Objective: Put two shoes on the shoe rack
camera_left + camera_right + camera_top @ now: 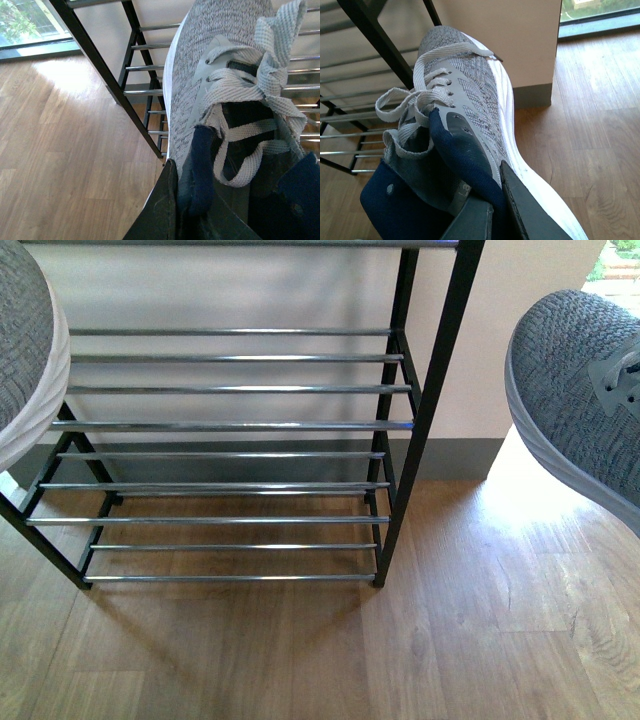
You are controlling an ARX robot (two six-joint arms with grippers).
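Observation:
Two grey knit sneakers with white soles hang in the air before the shoe rack [230, 425]. One grey sneaker [25, 340] shows at the front view's left edge, the other grey sneaker [585, 400] at its right edge. In the left wrist view my left gripper [182, 205] is shut on the navy collar of its sneaker [200, 65], whose toe points at the rack [100, 65]. My right gripper [492, 210] is shut on the side wall of its sneaker [470, 95], beside the rack [365, 30]. No arm shows in the front view.
The rack's chrome bars [235, 520] carry nothing in view. It stands on wood-plank floor [320, 650] against a pale wall with a grey skirting [455, 458]. A wall corner [555, 50] and bright glazing [600, 15] lie to the right; a window [25, 25] lies to the left.

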